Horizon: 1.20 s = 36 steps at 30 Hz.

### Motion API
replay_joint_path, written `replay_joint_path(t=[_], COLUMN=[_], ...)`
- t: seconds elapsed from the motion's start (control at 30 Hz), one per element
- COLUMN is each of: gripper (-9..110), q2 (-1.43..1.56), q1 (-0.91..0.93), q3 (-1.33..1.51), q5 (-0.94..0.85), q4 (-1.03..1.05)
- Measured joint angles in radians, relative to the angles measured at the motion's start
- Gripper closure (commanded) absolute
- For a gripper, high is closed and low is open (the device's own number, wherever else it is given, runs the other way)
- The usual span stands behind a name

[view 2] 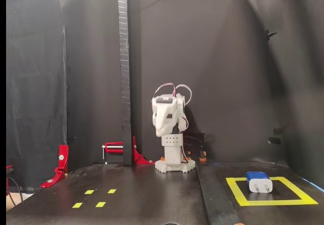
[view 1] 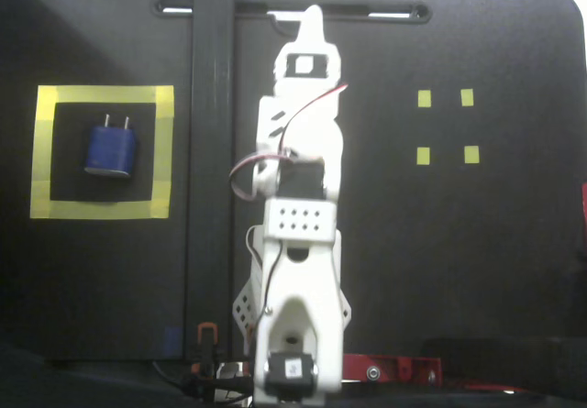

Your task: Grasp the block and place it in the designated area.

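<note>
The dark blue block (view 1: 111, 149) lies inside the designated area (view 1: 163, 151), a square of yellow tape at the left of the overhead-looking fixed view, with its two silvery prongs pointing toward the top edge. In the front fixed view the block (view 2: 258, 181) rests within the yellow frame (view 2: 238, 192) at the lower right, prongs facing the camera. The white arm is folded over its base in the middle. My gripper (view 1: 312, 21) points away from the block; its fingers look closed together with nothing between them. In the front view the gripper (view 2: 160, 131) points nearly level toward the camera above the base.
Small yellow tape squares (view 1: 424, 98) mark the mat on the side opposite the block, also seen low left (view 2: 89, 191). A black upright post (view 2: 124, 73) stands beside the arm's base, and its rail (view 1: 211, 151) separates arm and frame. Red clamps (view 2: 62, 162) (view 1: 390, 369) sit at the mat's edges.
</note>
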Motion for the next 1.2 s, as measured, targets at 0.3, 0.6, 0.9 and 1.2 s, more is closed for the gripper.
replay_joint_path(t=[0.3,0.6,0.9,1.2], gripper=[101,101,101,101], q2=[0.178,0.278,0.37,0.4], q1=[-0.006,-0.006,-0.015,-0.028], q3=[0.196,0.204,0.204,0.204], q5=[-0.026,-0.029,-0.029,-0.025], q4=[0.002,0.242,0.512,0.604])
